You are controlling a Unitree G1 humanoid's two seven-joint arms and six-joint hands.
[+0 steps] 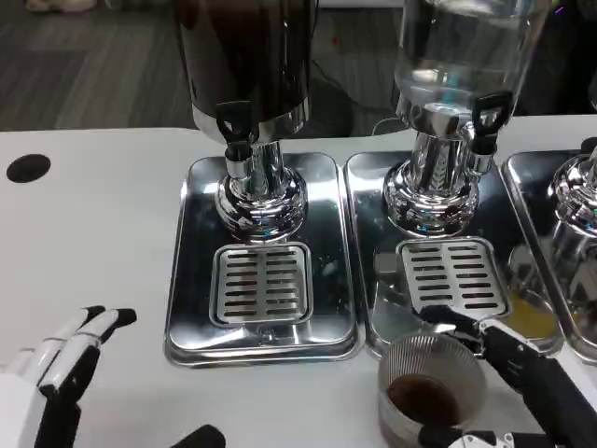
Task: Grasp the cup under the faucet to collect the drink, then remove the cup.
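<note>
One ribbed clear cup point(431, 387), dark drink pooling in its bottom, is standing upright, mouth up, on the worktop point(93, 243) just before the middle tray point(373, 280). My right hand point(508, 373) is clasping it; my left hand point(56, 373) is hovering with fingers apart. The dark dispenser's faucet point(235, 126) is hanging well behind.

A white counter point(93, 243) is seen beneath mirror-bright silver trays point(191, 280), each marked by a slotted grille of dark parallel bars. Nearest the left tray, a dispenser point(247, 56) is filled dark brown; the neighbouring one point(466, 47) is clear. A ribbed, translucent grey cup point(431, 392) is tinted brown inside. White and black fingers point(89, 336) are shown.
</note>
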